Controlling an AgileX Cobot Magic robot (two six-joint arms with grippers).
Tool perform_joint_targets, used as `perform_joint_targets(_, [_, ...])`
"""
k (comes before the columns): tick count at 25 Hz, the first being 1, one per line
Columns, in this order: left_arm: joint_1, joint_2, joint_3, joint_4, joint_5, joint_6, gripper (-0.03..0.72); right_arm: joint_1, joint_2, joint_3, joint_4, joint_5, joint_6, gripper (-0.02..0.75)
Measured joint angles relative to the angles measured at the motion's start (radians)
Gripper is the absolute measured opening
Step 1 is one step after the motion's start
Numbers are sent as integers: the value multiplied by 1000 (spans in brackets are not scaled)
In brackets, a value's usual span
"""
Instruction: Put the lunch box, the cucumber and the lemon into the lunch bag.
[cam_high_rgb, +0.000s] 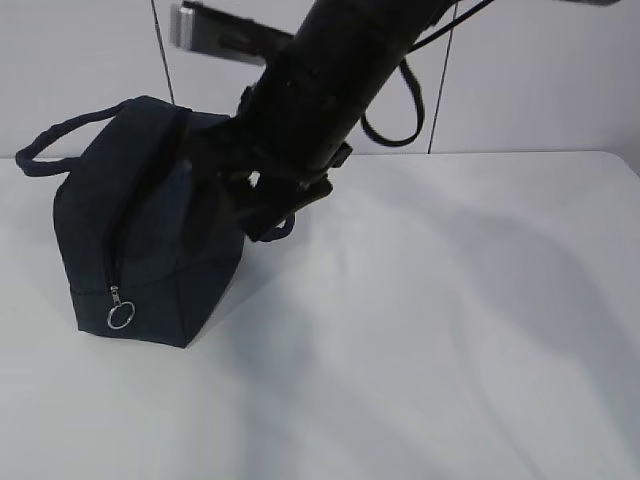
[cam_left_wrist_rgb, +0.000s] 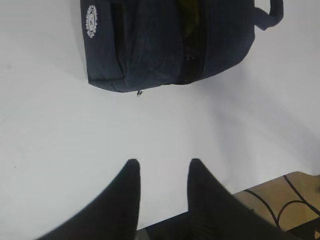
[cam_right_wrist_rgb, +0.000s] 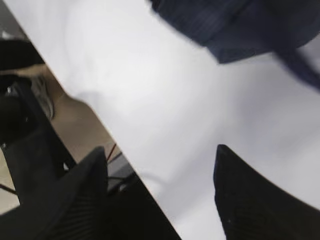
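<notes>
White tabletop (cam_high_rgb: 450, 330) bears the lunch bag (cam_high_rgb: 150, 250) — left hand (cam_left_wrist_rgb: 162, 172) and right hand (cam_right_wrist_rgb: 160, 170) gape, holding nothing.

My exterior camera looks down at a slant across the white surface (cam_high_rgb: 450, 330), an arm close in front. Both wrist cameras face down from above it, and all three views share the lunch bag (cam_high_rgb: 150, 240).

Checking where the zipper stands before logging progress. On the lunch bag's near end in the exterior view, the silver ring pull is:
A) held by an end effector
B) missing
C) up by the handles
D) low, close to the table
D: the silver ring pull hangs low on the lunch bag, just above the table, with nothing gripping it.
</notes>
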Motion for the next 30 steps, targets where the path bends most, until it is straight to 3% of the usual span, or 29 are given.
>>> perform_joint_targets(8, [0, -15, 0, 26, 0, 0, 232, 141, -114, 251, -94, -366, -5, 481])
perform_joint_targets(14, [0, -15, 0, 34, 0, 0, 232, 211, -217, 555, -102, -778, -7, 480])
perform_joint_targets(19, [0, -15, 0, 60, 0, 0, 232, 323, -235, 743, -102, -1115, -57, 480])
perform_joint_targets(23, [0, -15, 0, 66, 0, 0, 232, 378, -207, 790, -98, -1291, -84, 480])
perform_joint_targets(30, [0, -15, 0, 66, 0, 0, 232, 380, -51, 775, -85, -1486, -14, 480])
